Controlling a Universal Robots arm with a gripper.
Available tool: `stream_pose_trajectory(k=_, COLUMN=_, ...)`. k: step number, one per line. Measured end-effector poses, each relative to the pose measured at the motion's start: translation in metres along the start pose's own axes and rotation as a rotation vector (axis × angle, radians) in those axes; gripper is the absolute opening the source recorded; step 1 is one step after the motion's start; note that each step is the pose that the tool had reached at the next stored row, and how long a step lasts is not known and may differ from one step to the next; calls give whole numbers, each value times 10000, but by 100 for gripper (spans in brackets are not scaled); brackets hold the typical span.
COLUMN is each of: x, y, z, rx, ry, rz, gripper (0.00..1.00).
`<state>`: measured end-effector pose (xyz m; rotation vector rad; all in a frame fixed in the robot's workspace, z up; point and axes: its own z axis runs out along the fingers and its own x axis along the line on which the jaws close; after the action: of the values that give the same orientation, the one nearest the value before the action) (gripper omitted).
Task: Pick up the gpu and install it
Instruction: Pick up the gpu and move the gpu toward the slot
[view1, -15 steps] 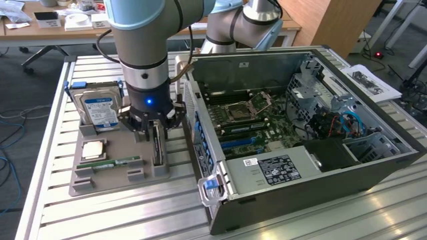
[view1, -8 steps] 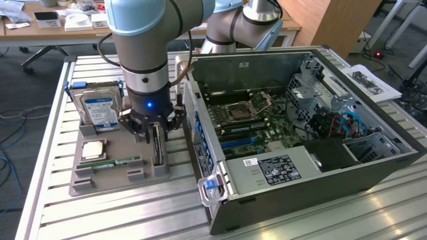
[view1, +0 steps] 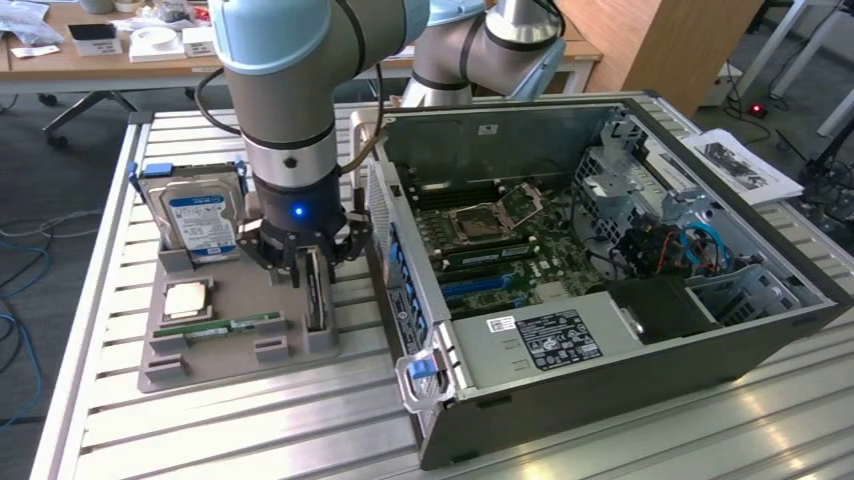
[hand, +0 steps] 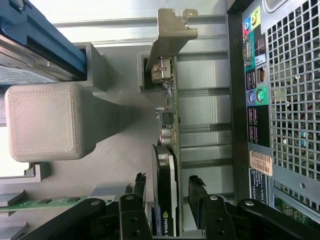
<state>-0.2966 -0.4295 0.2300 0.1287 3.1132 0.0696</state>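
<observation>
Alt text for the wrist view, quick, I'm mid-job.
The open hand straddles the gpu, which stands on edge in a grey holder. Its silver bracket is at the far end, and the computer case, ports facing the card, runs alongside.

The only lettering that can be made out for certain is "NVIDIA" on the gpu's edge. The hard drive (view1: 200, 218) wears a blue-and-white label, and the power supply (view1: 534, 345) in the computer case (view1: 667, 385) a black-and-white label (view1: 550, 335) beside a small white sticker (view1: 501, 322), all too fine to read. In the wrist view the gpu (hand: 166, 170) bears a small green emblem (hand: 165, 225), and a tan sticker (hand: 261, 162) on the case's rear shows illegible print.
</observation>
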Motion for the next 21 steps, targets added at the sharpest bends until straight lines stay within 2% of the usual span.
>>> stream_pose_trajectory(k=21, x=12, y=7, z=-1, rx=1, ry=2, rz=-2, gripper=47)
